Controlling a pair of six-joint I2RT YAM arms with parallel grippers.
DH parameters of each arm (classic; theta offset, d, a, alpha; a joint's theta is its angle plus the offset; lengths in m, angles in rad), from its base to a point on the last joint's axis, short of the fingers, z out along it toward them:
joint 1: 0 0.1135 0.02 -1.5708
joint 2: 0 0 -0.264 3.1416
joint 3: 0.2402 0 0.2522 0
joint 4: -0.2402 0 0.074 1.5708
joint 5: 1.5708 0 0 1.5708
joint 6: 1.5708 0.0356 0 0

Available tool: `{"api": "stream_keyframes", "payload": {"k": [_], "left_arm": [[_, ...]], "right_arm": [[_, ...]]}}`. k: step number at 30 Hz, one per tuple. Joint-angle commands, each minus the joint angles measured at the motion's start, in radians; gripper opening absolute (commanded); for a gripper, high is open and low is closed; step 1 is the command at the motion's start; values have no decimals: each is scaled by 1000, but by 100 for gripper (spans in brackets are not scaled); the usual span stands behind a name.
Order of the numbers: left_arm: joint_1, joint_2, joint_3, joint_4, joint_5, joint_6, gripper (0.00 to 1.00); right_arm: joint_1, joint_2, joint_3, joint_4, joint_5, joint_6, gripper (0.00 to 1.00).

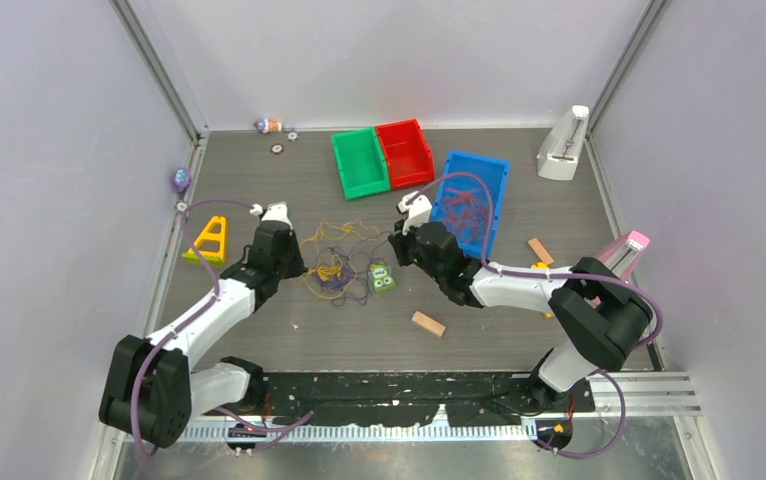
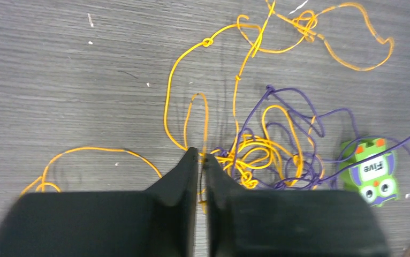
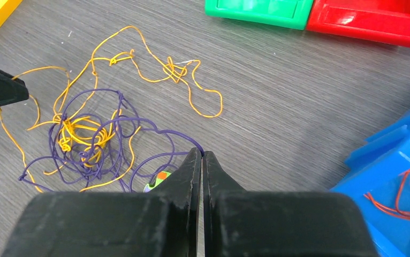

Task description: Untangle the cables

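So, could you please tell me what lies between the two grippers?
The top view shows the tangled yellow and purple cables between the left gripper and right gripper, plus a green tile marked Five nearer the right one.

Green bin, red bin, blue bin, yellow frame, green toy, wooden block on grey table.

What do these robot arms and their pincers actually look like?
Both the left arm and right arm have white links between chunky black joints, with a thin lilac hose looping alongside. The left gripper and right gripper are matte black, two wedge-shaped fingers tapering to points. No markings show.
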Motion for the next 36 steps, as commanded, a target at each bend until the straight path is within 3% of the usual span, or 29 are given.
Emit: {"api": "stream_keyframes", "payload": {"k": [1,9,15,21,26,32,36], "left_arm": [[0,28,57,-24,-13,11,0],[0,-77,10,19,-19,28,0],[0,-208,78,-184,-24,-24,0],[1,-359,383,-542,-149,-18,0],[9,-360,658,-812,-305,39,0],[23,-379,757,-901,-500,76,0],[23,-422,715,-847,-466,77,0]], "right_arm": [[1,-51,-3,22,87,12,5],[1,-108,-48,21,270,45,5],[2,-177,-123,88,382,56,5],[-8,-212,-144,21,548,142,5],[-12,-241,-163,12,585,161,5],[-13,-279,-187,21,590,158,5],[-12,-306,-206,35,593,151,5]]}}
